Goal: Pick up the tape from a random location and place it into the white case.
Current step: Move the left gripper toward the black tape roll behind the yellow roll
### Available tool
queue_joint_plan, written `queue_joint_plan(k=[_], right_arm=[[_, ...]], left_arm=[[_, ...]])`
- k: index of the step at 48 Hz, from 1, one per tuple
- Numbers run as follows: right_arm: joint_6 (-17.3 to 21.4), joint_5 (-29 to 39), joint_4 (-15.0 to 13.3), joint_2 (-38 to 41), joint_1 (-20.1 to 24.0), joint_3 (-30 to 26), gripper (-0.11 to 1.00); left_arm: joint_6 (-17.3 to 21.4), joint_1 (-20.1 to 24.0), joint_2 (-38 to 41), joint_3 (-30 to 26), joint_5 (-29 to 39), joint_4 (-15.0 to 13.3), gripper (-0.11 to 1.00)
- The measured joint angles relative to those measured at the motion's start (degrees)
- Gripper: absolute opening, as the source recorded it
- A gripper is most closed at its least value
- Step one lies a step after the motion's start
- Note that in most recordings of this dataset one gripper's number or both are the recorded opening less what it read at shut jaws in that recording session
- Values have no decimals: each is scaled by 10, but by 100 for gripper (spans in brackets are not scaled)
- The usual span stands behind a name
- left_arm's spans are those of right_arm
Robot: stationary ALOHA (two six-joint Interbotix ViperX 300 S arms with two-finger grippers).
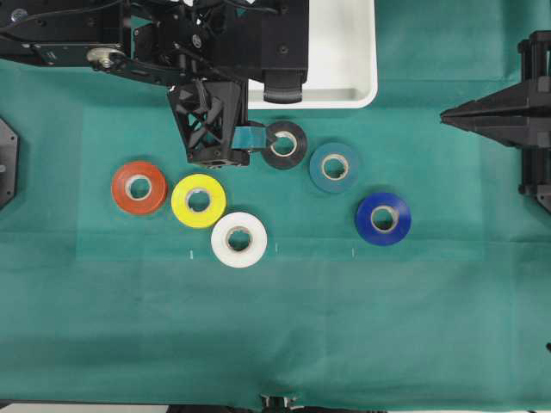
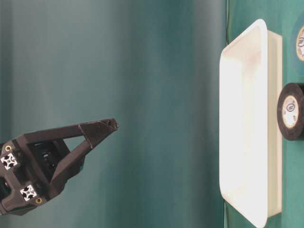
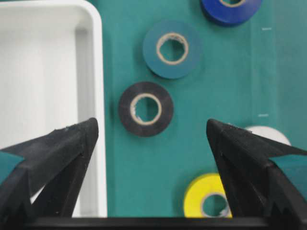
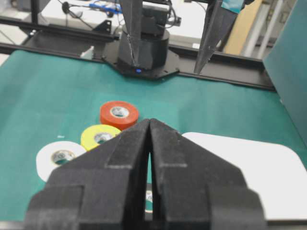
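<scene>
Black tape (image 3: 146, 109) — white case (image 3: 45, 72)

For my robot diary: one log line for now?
left gripper: open, above black roll of tape | right gripper: shut | shallow white plastic case: no tape

The left black plastic pincer (image 3: 152, 139) points downward with its two fingers spread wide apart, while the right black pincer (image 4: 149, 125) has its fingers pressed together.

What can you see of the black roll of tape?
The black roll of tape is a glossy dark ring with a pale core, lying flat on the green cloth, just below the white rectangular plastic tray, with the dark teal roll close beside it. The open left gripper hovers above; no fingertip touches it.
</scene>
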Motion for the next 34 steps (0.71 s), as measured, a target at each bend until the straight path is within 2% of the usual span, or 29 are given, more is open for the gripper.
queue_joint_plan(k=[34], right_arm=[[0, 0, 0, 0, 0, -2, 0]], left_arm=[[0, -3, 1, 8, -16, 1, 99]])
